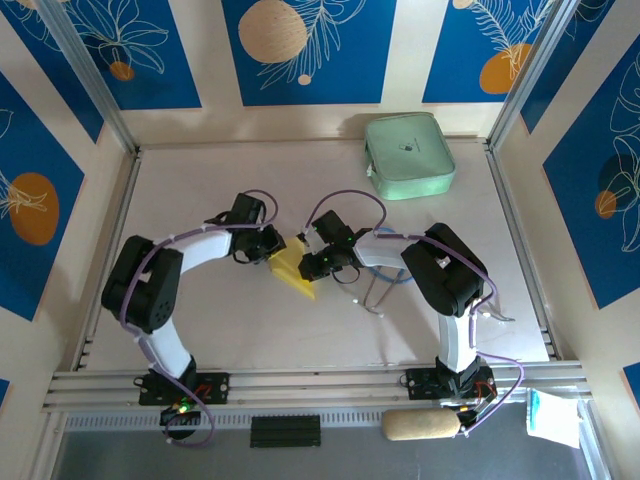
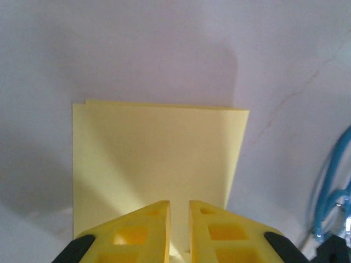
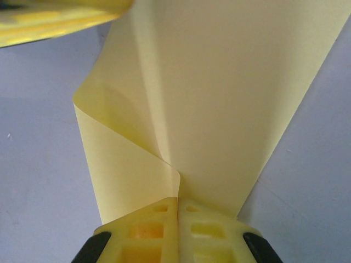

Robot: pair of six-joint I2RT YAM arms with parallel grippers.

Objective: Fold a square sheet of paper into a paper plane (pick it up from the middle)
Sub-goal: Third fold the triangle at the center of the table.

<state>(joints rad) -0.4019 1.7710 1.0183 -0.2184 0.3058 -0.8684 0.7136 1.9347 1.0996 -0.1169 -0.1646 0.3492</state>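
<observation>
Paper (image 3: 219,109), folded, apparently pinched in the clamped right end effector.

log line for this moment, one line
stage: folding | paper: doubled over, mid-table | right pincer: shut on paper | left pincer: at paper edge

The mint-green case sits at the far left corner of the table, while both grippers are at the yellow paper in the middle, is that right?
Not quite. The mint-green case sits toward the far right of the table, as the top external view shows. The left gripper and right gripper do meet at the yellow paper in the middle.
</observation>
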